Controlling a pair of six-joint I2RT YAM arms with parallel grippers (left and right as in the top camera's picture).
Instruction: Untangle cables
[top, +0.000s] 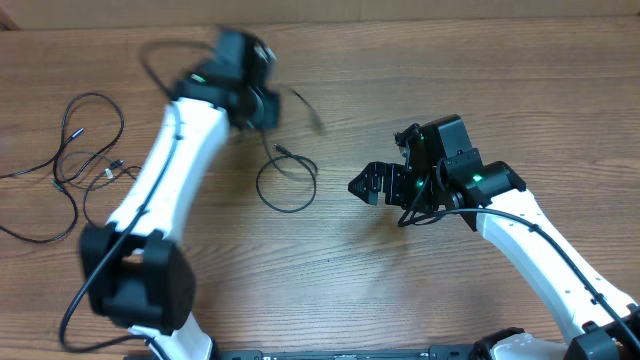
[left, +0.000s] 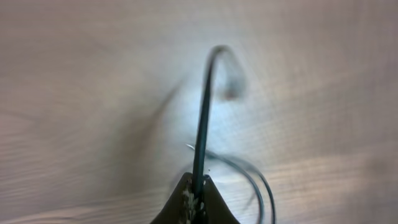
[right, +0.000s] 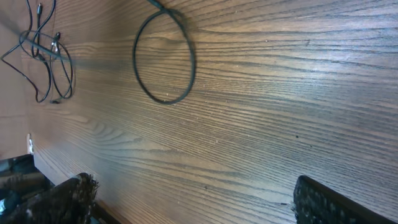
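My left gripper (top: 262, 105) is raised over the far middle of the table and blurred. In the left wrist view the left gripper (left: 197, 182) is shut on a thin black cable (left: 202, 118) that arcs away to a blurred plug end. That held cable (top: 308, 108) trails to the right. A looped cable (top: 262, 190) lies on the wood below; whether it joins the held one I cannot tell. More cables (top: 108, 170) lie tangled at the left. My right gripper (top: 362, 185) stands open right of the loop (right: 165, 101), with nothing in my right gripper (right: 199, 199).
The wooden table (top: 400, 290) has a back edge near the left arm's wrist. The tangled cables (right: 53, 53) also show at the right wrist view's top left. The left arm's white link (top: 160, 170) crosses between the tangle and the loop.
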